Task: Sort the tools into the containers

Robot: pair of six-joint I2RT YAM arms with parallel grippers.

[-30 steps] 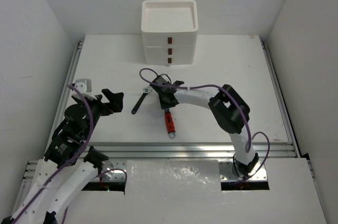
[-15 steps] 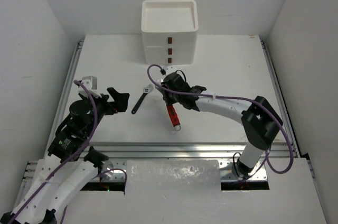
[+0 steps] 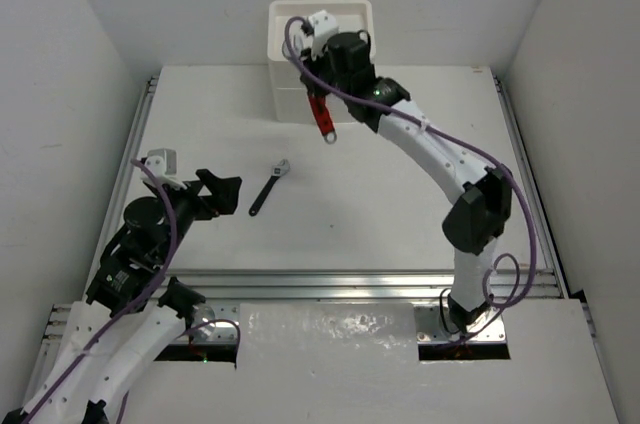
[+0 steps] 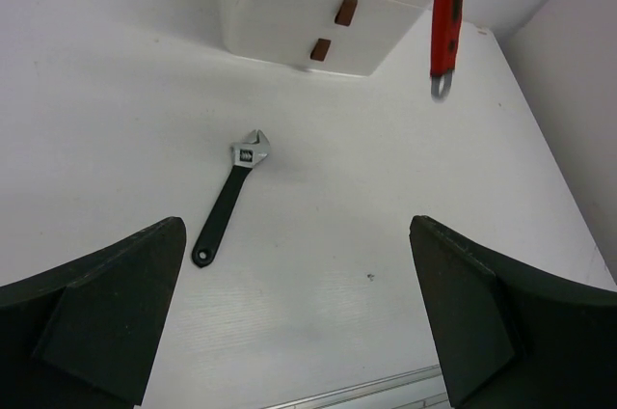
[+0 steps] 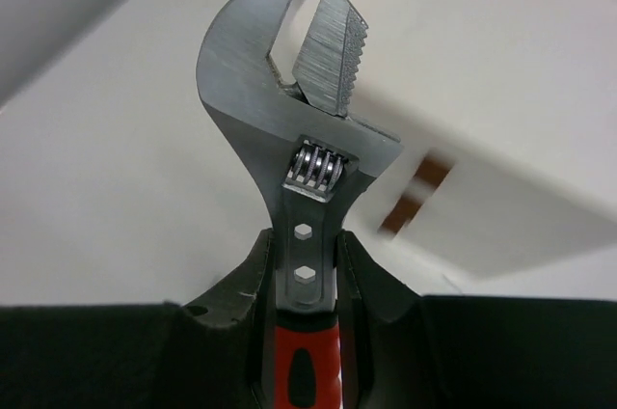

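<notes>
Steel and red rubber make up the red-handled adjustable wrench [image 3: 321,116], which the right pincer [image 3: 316,94] pinches near its head, in the upper middle of the overhead view. The tool hangs in the air before the white square plastic unit of stacked drawers [image 3: 288,99], ring end down. The shallow rimmed tray [image 3: 272,34] on top of the unit lies just beyond it, higher in the frame; I judge the drop needs only a short carry that way. A second steel adjustable wrench with a slim black handle [image 3: 267,190] lies flat on the white table [image 3: 420,204], left of centre. Its long axis goes from lower left to upper right, with the head toward the drawers. The left pincer [image 3: 222,190] is near it and is by far the closer arm.

From the left wrist, the two dark matte fingers [image 4: 106,303] stand wide apart with nothing between them. The black-handled wrench lies ahead, a little left of the middle. The red handle dangles at the upper right, beside the small red-brown drawer handles [image 4: 345,12].

From the right wrist, the black fingers [image 5: 253,279] press on the flat steel shank with its two small holes. The serrated jaw and the knurled screw are sharp, while the drawer unit at the right is blurred.
</notes>
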